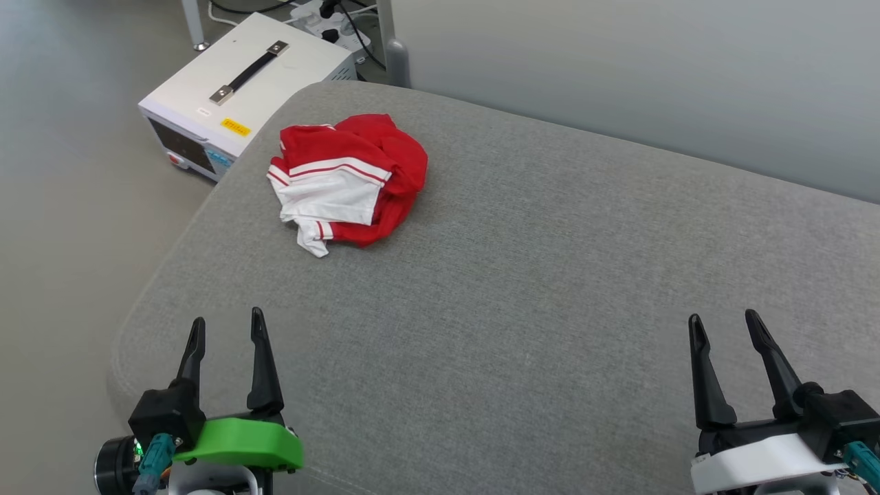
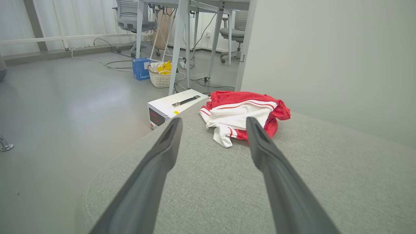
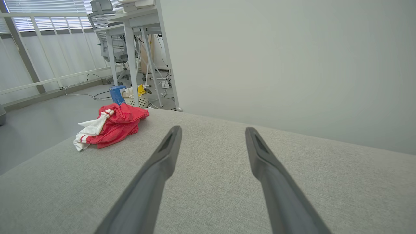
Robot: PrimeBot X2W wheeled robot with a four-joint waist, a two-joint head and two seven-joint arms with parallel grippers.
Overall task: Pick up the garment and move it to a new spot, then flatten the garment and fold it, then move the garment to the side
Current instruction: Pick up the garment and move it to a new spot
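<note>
The garment (image 1: 350,180) lies crumpled in a red and white heap near the far left corner of the grey padded surface (image 1: 522,275). My left gripper (image 1: 228,323) stands open at the lower left, well short of the heap, with nothing between its fingers. Along its fingers the left wrist view shows the garment (image 2: 242,115) straight ahead. My right gripper (image 1: 722,319) stands open at the lower right over bare grey cloth. From the right wrist the garment (image 3: 109,126) appears far off to the left. No print shows on the heap.
A white box with a black handle (image 1: 247,93) stands on the floor beyond the surface's far left corner. A pale wall (image 1: 653,75) borders the surface's far side. Desk legs, cables and a white basket (image 2: 160,75) stand on the grey floor beyond.
</note>
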